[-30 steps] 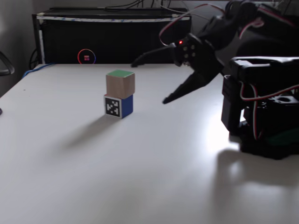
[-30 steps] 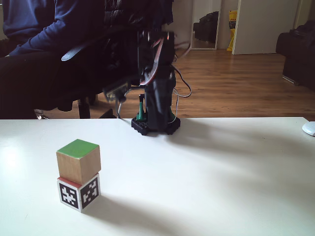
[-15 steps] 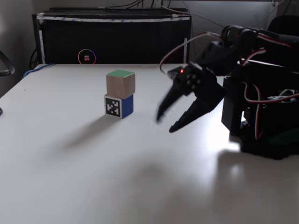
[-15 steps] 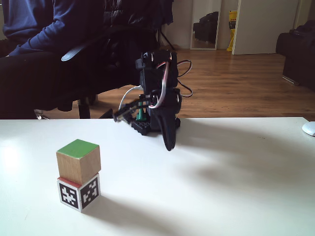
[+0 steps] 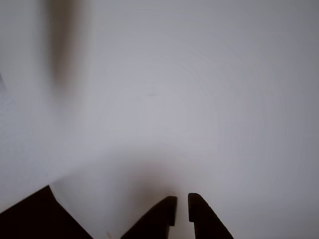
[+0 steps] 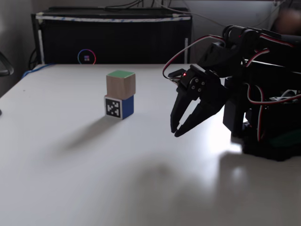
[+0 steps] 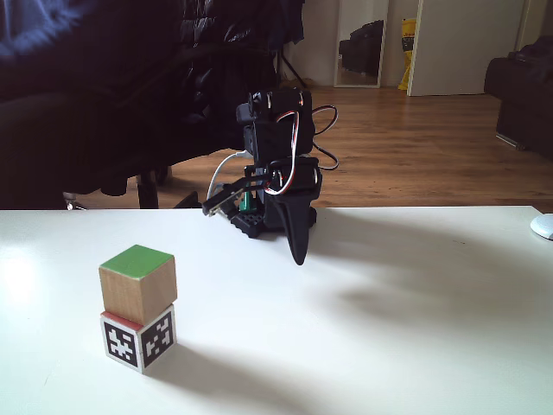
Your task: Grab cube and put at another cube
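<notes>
The green-topped wooden cube (image 6: 121,84) (image 7: 138,282) stands stacked on the other cube (image 6: 119,107) (image 7: 138,340). That lower cube shows a blue side and a black-and-white marker in one fixed view, and a red top edge with two markers in the other. My gripper (image 6: 176,133) (image 7: 298,256) hangs well to the right of the stack, close to the arm's base, pointing down just above the table. Its dark fingertips (image 5: 171,209) stand almost together with nothing between them.
The arm's black base (image 6: 268,136) sits at the right of the white table (image 6: 94,179). A black cabinet (image 6: 113,37) lines the far edge. In a fixed view a seated person (image 7: 86,78) is behind the table and a white mouse (image 7: 543,226) lies at the right edge.
The gripper, wide open and raised a second ago, has swung down toward the base and closed. The two stacked cubes have not moved.
</notes>
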